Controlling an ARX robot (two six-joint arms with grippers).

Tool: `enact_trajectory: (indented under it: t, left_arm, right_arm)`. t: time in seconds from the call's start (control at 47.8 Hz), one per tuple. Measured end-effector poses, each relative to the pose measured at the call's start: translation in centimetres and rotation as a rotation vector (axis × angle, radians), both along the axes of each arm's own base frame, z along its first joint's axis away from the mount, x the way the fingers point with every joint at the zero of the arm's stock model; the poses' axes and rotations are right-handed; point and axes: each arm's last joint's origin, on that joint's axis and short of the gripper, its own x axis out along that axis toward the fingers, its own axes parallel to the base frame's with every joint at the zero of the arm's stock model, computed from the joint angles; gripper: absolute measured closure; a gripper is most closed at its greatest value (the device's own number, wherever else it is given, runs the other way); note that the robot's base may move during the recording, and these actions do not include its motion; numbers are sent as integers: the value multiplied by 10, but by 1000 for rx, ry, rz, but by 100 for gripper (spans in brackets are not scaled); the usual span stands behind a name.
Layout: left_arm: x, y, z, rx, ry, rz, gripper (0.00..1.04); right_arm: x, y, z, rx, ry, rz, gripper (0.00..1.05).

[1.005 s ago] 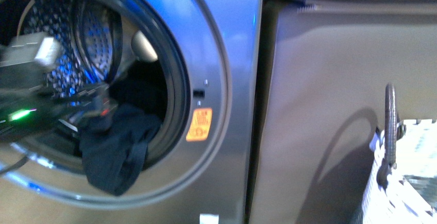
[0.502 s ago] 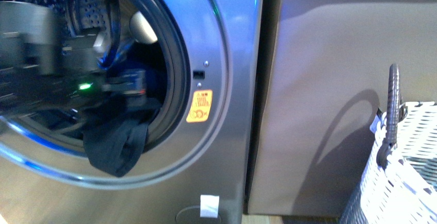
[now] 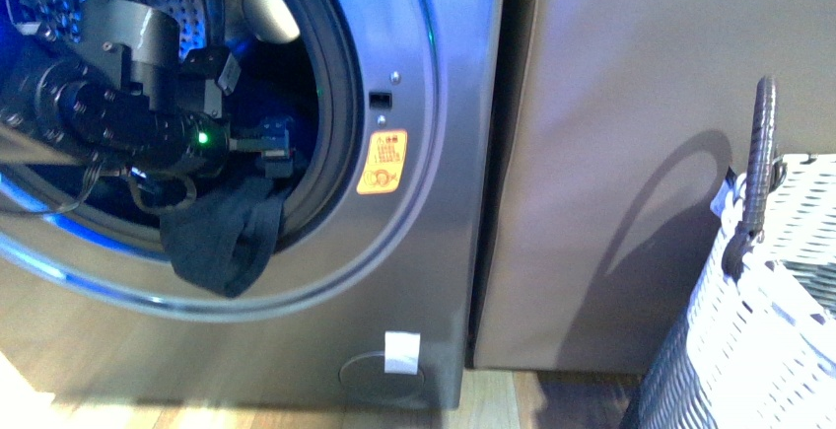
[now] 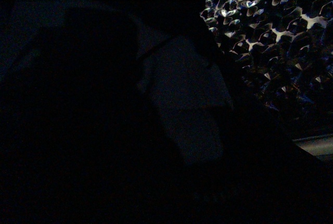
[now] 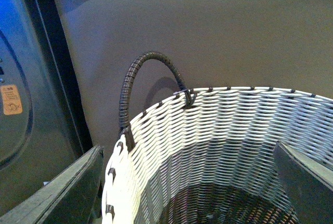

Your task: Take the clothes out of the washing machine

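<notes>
- Front view: left gripper (image 3: 274, 148) sits in the drum mouth of washing machine (image 3: 424, 104); clothes (image 3: 222, 242) drape over the rim just below its fingers. Cannot tell whether they pinch the cloth.
- Left wrist view: dark.
- Right gripper (image 5: 188, 148): fingers wide, empty, above basket (image 5: 218, 109), presumably the drop point.

The light wooden floor (image 3: 493, 401) carries the grey metallic washing machine (image 3: 296, 340) and brown sofa (image 3: 592, 153) (side by side, a narrow gap between them).
</notes>
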Motion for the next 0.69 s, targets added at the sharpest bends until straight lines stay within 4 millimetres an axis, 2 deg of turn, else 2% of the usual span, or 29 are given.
enact_trajectory:
  t: [0.314, 0.691]
  left_arm:
    - [35, 3, -7, 7, 76, 2, 7]
    - [58, 11, -15, 50, 115, 68, 7]
  right_arm:
    - [0, 0, 0, 0, 0, 0, 8]
    - [0, 0, 0, 0, 0, 0, 8]
